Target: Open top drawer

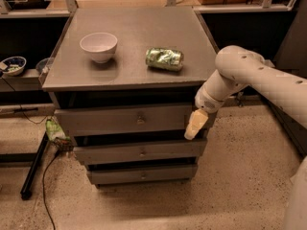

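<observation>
The top drawer [105, 121] sits at centre frame just under the cabinet top [139, 30] and looks shut, with its small knob [140, 120] mid-front. The gripper [195, 124] hangs at the drawer's right end, off the knob; open or closed, I cannot tell. It should probably slide left to the knob, then pull straight out. A white bowl [99, 46] and a green can [164, 59] rest above, with speckled floor [230, 190] below.

Top drawer [103, 121]: matt grey front, metal knob [140, 120]. Gripper [192, 131] at its right end: matt cream plastic.
</observation>
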### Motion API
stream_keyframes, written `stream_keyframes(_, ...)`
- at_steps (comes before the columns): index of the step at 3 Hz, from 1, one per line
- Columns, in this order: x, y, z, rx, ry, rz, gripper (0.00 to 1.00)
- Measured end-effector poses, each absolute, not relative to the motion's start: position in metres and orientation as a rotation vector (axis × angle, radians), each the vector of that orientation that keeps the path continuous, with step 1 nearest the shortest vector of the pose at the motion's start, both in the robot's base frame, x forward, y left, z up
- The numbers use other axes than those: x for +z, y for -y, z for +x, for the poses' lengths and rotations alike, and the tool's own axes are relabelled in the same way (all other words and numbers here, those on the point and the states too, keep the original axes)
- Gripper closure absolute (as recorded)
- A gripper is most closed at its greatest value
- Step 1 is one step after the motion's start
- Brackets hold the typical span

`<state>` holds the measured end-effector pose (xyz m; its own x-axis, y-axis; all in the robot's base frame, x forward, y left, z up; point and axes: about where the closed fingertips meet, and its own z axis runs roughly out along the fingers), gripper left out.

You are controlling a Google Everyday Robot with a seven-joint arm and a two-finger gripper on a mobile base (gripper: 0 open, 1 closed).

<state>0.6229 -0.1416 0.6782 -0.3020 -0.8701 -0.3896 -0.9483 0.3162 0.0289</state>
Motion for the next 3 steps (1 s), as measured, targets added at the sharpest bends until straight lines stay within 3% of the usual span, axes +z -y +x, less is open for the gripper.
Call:
stream_keyframes(2, 0.684, 0.141, 0.616, 0.392, -2.295, -1.65, 0.0)
stream_keyframes(3, 0.699, 0.147, 0.592, 0.491, -2.253, -1.653, 0.0)
